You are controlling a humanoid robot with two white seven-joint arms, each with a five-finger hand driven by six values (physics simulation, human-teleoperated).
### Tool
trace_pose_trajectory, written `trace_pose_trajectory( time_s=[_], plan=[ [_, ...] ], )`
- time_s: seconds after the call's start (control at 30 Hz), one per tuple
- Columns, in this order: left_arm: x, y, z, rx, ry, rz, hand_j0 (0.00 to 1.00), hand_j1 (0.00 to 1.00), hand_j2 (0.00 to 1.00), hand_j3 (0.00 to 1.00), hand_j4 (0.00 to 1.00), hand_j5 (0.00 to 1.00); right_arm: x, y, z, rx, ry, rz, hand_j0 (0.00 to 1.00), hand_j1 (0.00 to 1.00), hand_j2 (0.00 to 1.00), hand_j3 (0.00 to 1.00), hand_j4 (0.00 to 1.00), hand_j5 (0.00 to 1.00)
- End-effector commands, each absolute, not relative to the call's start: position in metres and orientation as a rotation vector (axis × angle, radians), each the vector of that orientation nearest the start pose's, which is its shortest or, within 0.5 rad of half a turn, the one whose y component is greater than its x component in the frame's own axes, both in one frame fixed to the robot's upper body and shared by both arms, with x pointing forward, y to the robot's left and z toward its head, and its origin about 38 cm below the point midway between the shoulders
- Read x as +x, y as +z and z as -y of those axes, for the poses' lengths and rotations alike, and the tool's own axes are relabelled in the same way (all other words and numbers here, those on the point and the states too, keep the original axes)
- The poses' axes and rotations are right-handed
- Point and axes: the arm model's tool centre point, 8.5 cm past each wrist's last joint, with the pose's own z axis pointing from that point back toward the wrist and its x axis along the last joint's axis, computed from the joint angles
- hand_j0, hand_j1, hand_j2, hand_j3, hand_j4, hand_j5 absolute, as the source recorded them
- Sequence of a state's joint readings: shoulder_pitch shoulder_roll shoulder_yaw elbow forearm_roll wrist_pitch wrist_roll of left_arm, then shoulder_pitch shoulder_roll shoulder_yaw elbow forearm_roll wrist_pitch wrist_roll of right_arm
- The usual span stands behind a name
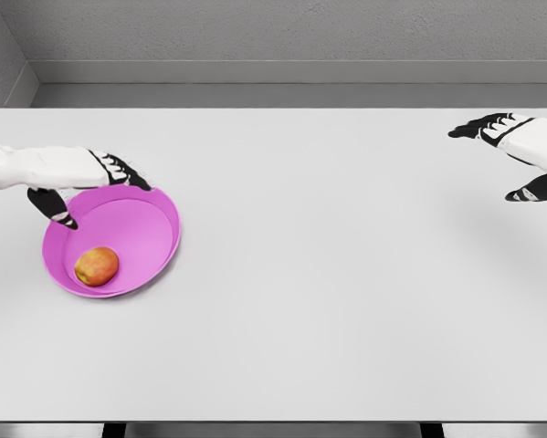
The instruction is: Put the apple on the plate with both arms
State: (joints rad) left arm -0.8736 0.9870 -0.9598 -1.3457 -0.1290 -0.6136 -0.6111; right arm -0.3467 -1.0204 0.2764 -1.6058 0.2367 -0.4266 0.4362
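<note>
An apple (97, 266) rests inside a pink plate (150, 239), just below the left hand (90, 182), whose spread fingers hover at the plate's far rim. The right hand (520, 151), fingers spread and empty, hangs well apart over the white table (346, 292).

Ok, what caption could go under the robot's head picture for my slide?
Apple resting on the pink plate, left hand open at its far rim, right hand open far across the white table.

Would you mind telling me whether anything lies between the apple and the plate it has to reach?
Nothing visible does: the apple already rests inside the pink plate, near its front left. The left hand sits at the plate's rear rim, holding nothing.
</note>
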Motion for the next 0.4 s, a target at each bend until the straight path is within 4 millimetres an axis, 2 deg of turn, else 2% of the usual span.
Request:
trace_pose_trajectory(
  time_s=[0.0, 0.07, 0.37],
  plan=[
    [0.4389, 0.2348, -0.3691, 0.245, -2.015, 1.221, 1.0, 1.0, 1.0, 1.0, 1.0, 1.0, 0.3951, 0.2636, 0.3896, -0.585, 1.741, 1.442, 1.0, 1.0, 1.0, 1.0, 1.0, 1.0],
    [0.4375, 0.2323, -0.3744, 0.236, -1.987, 1.224, 1.0, 1.0, 1.0, 1.0, 1.0, 1.0, 0.3949, 0.2638, 0.3883, -0.583, 1.743, 1.446, 1.0, 1.0, 1.0, 1.0, 1.0, 1.0],
    [0.4378, 0.2326, -0.3747, 0.238, -1.983, 1.228, 1.0, 1.0, 1.0, 1.0, 1.0, 1.0, 0.3936, 0.2622, 0.3868, -0.576, 1.747, 1.446, 1.0, 1.0, 1.0, 1.0, 1.0, 1.0]
  ],
)
